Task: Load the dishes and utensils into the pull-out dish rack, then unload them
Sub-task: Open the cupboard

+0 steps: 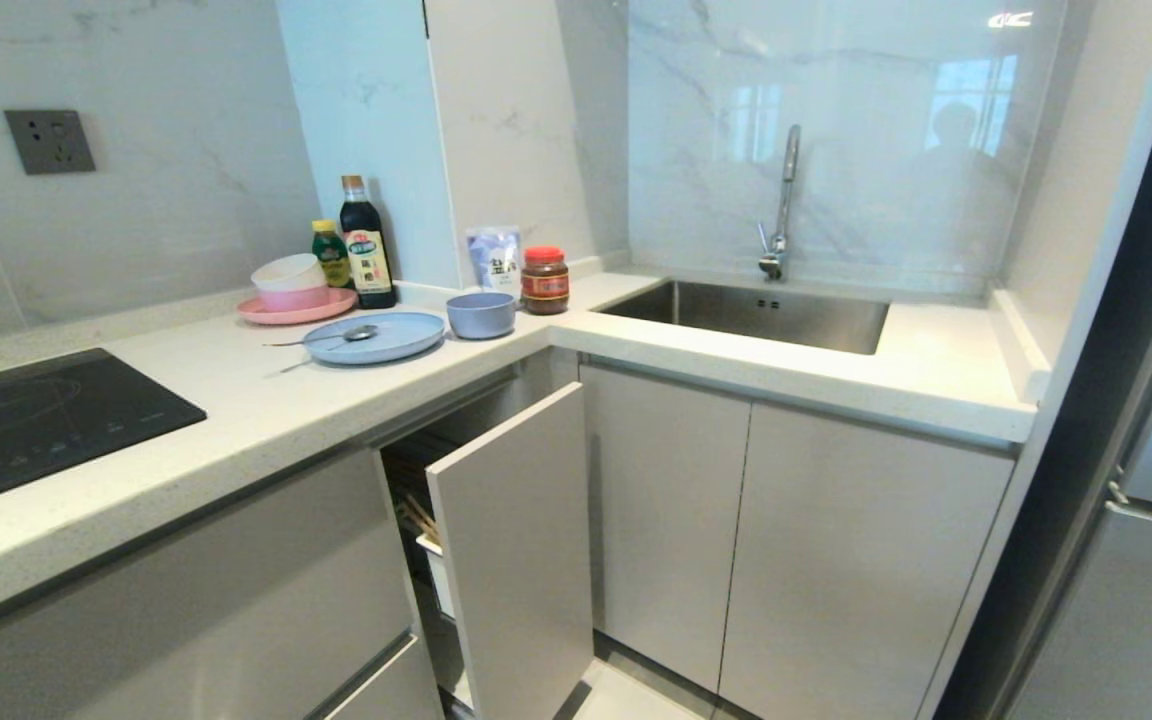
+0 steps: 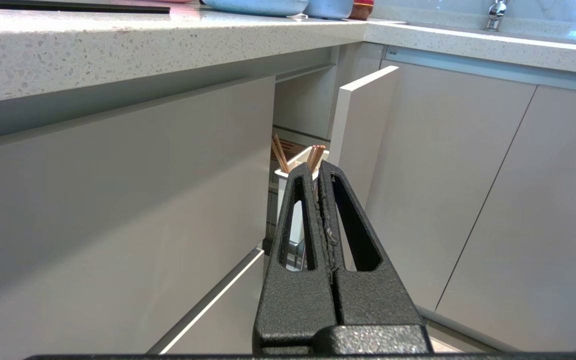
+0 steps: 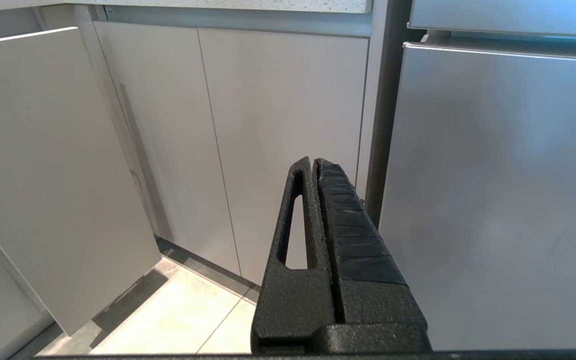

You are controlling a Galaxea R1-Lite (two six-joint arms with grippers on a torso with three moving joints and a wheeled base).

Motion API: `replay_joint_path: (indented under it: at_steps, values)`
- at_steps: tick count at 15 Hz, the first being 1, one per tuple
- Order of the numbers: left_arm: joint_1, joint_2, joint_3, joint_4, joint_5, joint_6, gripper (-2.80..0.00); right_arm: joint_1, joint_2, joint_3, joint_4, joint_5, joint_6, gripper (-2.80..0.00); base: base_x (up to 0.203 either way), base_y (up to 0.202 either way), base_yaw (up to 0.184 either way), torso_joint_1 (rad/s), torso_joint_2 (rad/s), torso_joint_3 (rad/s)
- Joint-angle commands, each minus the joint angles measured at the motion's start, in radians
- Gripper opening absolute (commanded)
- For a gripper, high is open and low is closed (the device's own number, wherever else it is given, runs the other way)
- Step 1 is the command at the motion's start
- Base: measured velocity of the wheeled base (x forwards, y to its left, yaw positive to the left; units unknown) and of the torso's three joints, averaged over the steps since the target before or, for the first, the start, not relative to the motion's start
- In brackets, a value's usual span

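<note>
The pull-out dish rack point(image 1: 511, 540) stood partly drawn out at the counter's inner corner, its pale front panel close beside the sink cabinet door point(image 1: 671, 520), with open floor point(image 3: 188, 310) below. Chopsticks point(image 2: 280, 156) stood in its white caddy point(image 2: 293, 200). The blue plate point(image 1: 376, 338), carrying the spoon point(image 1: 351, 335), sat near the countertop edge, the blue bowl point(image 1: 481, 314) just beside it, bottles behind. The left gripper point(image 2: 318, 172) and the right gripper point(image 3: 314, 167) hung low before the cabinets, both closed tight on nothing
</note>
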Motion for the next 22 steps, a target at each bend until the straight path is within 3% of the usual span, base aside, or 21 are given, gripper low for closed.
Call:
replay_joint_path:
  at_steps: [1,20,22]
  values:
    - [0.000,0.001,0.017,-0.001,0.001,0.000,-2.80,0.000,-0.004,0.002,0.000,0.000,0.000,-2.80,0.000,0.000,0.000,0.000,0.00,0.000]
    - [0.000,0.001,0.017,-0.001,0.001,0.000,-2.80,0.000,-0.002,0.002,0.000,0.000,0.000,-2.80,0.000,0.000,0.000,0.000,0.00,0.000]
    - [0.000,0.001,0.018,-0.001,-0.004,0.024,-2.80,0.000,-0.004,0.002,0.000,0.000,0.000,-2.80,0.000,0.000,0.000,0.000,0.00,0.000]
